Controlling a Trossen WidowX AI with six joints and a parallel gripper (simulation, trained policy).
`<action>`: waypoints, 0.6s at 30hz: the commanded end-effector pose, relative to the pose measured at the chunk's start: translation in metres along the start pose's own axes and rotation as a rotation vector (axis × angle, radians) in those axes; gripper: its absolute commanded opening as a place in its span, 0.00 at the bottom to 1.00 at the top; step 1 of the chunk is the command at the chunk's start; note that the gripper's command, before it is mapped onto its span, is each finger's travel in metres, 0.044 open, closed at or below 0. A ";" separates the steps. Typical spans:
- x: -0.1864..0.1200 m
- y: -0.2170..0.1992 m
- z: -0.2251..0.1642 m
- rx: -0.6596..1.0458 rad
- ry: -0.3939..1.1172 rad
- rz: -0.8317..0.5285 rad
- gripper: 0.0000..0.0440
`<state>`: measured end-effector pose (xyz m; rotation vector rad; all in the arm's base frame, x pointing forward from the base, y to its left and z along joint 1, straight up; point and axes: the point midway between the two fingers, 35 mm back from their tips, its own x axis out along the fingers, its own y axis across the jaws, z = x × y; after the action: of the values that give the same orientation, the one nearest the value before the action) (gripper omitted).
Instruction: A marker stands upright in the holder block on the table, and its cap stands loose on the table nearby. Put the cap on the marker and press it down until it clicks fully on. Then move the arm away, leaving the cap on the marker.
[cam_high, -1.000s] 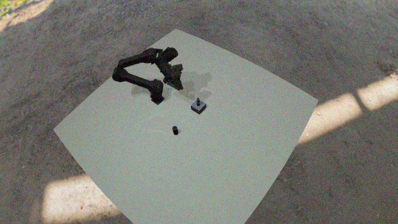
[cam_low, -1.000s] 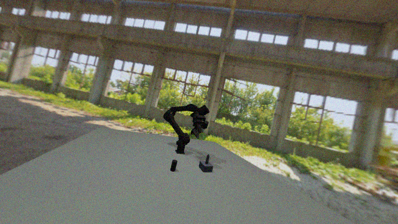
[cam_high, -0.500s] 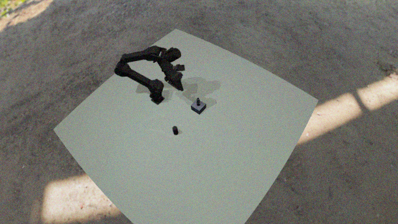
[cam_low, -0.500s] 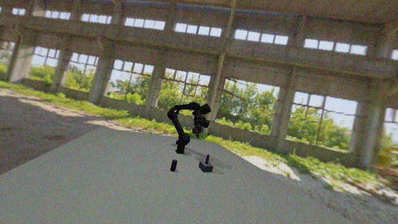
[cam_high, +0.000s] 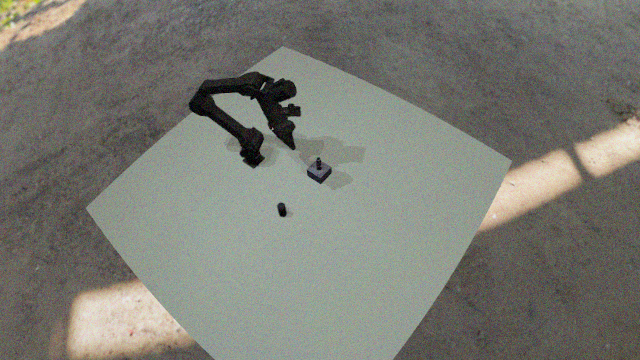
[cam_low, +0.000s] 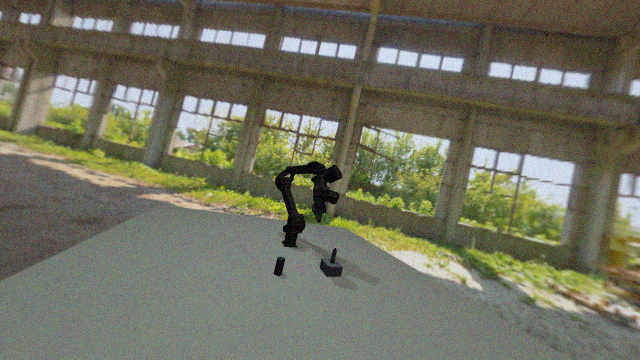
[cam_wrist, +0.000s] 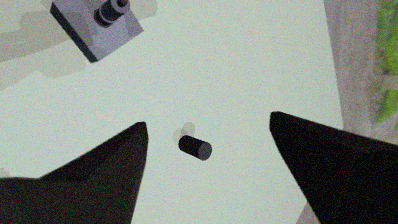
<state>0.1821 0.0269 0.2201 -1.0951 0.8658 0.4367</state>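
- Cap (cam_high: 282, 210) (cam_low: 279, 266) (cam_wrist: 195, 147): it stands upright on the pale table (cam_high: 350, 260) (cam_low: 200, 310) (cam_wrist: 240, 65), well apart from the holder block (cam_high: 319, 172) (cam_low: 331, 268) (cam_wrist: 102, 37).
- The marker (cam_high: 318, 163) (cam_low: 334, 255) (cam_wrist: 112, 11) is upright in that block, its upper end bare.
- The gripper (cam_high: 293, 148) (cam_low: 319, 220) (cam_wrist: 209, 124) is open, with nothing between its fingers, and hangs above the table on the arm's side of the block.
- Step in hand, as I judge it: reaching for the cap; the capping itself is all to come.
- In the wrist view the cap appears between the fingertips but nearer the left-hand one of the picture, so centre on it before dropping low.
- Travel high enough to pass the marker and block without a knock.
- Come down straight with the fingers wide, one each side; a grazed cap could tip or roll.
- Close gently and squarely around its sides, keeping it upright, since a tilted cap would likely catch on the marker's tip.

The fingers (cam_high: 289, 142) (cam_low: 319, 214) have turned and moved nearer the holder block (cam_high: 319, 173) (cam_low: 331, 268) (cam_wrist: 112, 40); the arm's elbow (cam_high: 200, 102) (cam_low: 282, 181) has risen.
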 end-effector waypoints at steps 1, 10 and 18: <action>0.001 -0.004 0.001 0.037 0.012 0.022 0.73; 0.007 -0.011 -0.001 0.111 0.050 0.068 0.74; 0.013 -0.017 -0.004 0.178 0.088 0.107 0.74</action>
<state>0.1971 0.0168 0.2183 -0.9445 1.0039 0.4018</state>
